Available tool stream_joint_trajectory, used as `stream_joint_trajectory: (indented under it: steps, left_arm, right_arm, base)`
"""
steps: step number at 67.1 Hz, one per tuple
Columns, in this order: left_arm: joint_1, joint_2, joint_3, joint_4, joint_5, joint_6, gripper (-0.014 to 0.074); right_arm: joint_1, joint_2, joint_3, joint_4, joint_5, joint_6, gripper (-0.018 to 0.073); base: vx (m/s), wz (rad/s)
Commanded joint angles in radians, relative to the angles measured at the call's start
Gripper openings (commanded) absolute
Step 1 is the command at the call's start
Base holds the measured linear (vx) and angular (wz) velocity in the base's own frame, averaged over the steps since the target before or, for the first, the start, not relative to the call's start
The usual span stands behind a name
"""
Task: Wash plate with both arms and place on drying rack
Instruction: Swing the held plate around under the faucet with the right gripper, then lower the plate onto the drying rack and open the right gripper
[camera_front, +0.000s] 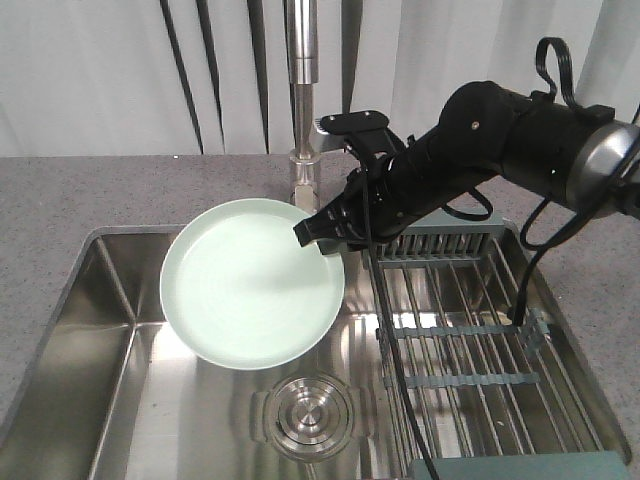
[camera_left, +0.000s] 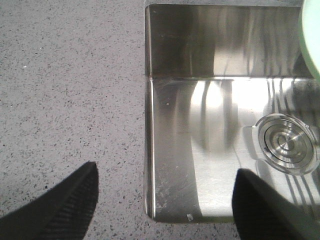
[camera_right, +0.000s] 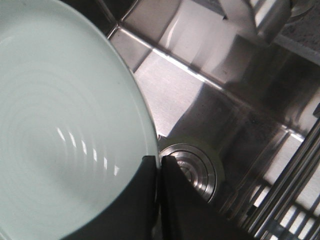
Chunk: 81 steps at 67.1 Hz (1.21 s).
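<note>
Right gripper (camera_right: 159, 164) fingers crowd the wrist view's bottom edge, clamped on the plate's (camera_front: 240, 290) rim, their bases cut off. Beneath, the sink (camera_front: 110, 300) basin spreads wide. The plate hangs tilted above it, left of the drying rack (camera_front: 470, 330), whose near end is cropped. The left gripper (camera_left: 166, 170) hangs spread and empty over the counter (camera_left: 60, 75) edge, showing only its fingertips. The plate's underside and one gripping finger are hidden from the front.

**Surfaces and finishes**

A smooth, glossy glaze is seen on the plate (camera_front: 250, 285). The sink (camera_front: 110, 340) is formed of brushed, reflective steel. The counter (camera_front: 60, 200) is speckled and matt. The rack (camera_front: 450, 290) is built of shiny metal rods with matt plastic ends.
</note>
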Motion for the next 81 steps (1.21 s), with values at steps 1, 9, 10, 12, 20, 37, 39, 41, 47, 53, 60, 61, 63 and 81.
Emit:
stream_joint_trajectory:
  steps: [1,9,10,12,20,37,39,41,47,53,60,61,63,81]
  left_arm:
    - [0.001,0.005,-0.024,0.001,-0.058,-0.008,0.0515]
    - [0.001,0.005,-0.024,0.001,-0.058,-0.008,0.0515]
    - [0.001,0.005,-0.024,0.001,-0.058,-0.008,0.0515]
    - [0.001,0.005,-0.024,0.001,-0.058,-0.008,0.0515]
    - [0.001,0.005,-0.024,0.001,-0.058,-0.008,0.0515]
    - [0.001,0.005,-0.024,0.001,-0.058,-0.008,0.0515]
    - [0.001,0.005,-0.024,0.001,-0.058,-0.008,0.0515]
    - [0.001,0.005,-0.024,0.001,-0.058,-0.008,0.0515]
    - [0.001,0.005,-0.024,0.001,-0.058,-0.008,0.0515]
    - [0.001,0.005,-0.024,0.001,-0.058,-0.008,0.0515]
    - [0.001,0.005,-0.024,0.001,-0.058,-0.008,0.0515]
    - [0.001,0.005,-0.024,0.001,-0.058,-0.008,0.0515]
    - [0.001,0.005,-0.024,0.001,-0.058,-0.008,0.0515]
    - [0.001,0.005,-0.024,0.001,-0.058,-0.008,0.0515]
  right_arm:
    - [-0.027,-0.021,-0.092,0.006,-0.01,-0.001,-0.0001]
    - [-0.057,0.008,-0.15,0.007,0.008,-0.006,-0.0001]
    - [-0.06,0.01,-0.153,0.006,0.011,-0.007,-0.0001]
    - [-0.066,0.015,-0.168,0.006,0.015,-0.008,-0.0001]
    - [-0.1,0.021,-0.187,0.0,0.02,-0.008,-0.0001]
    - [-0.163,-0.021,-0.147,-0.021,0.032,-0.013,-0.0001]
    - [-0.171,-0.035,-0.131,-0.028,0.024,-0.013,-0.0001]
    - [-0.178,-0.051,-0.11,-0.029,0.02,-0.014,-0.0001]
    - [-0.206,-0.1,-0.052,-0.031,0.01,-0.022,-0.0001]
    - [-0.235,-0.144,-0.005,-0.052,0.015,-0.02,-0.0001]
    - [-0.266,-0.204,0.055,-0.08,0.019,-0.015,-0.0001]
    - [-0.271,-0.212,0.064,-0.082,0.02,-0.014,-0.0001]
    - [-0.283,-0.229,0.081,-0.089,0.021,-0.011,-0.0001]
    - [-0.365,-0.345,0.222,-0.174,0.023,0.01,-0.0001]
  base:
    - [0.0,0.0]
    - [0.0,0.0]
    - [0.0,0.0]
    - [0.0,0.0]
    - [0.0,0.0]
    - [0.0,0.0]
    - [0.0,0.0]
    - [0.0,0.0]
    - [0.0,0.0]
    - [0.0,0.0]
    - [0.0,0.0]
    - [0.0,0.0]
    - [0.0,0.0]
    - [0.0,0.0]
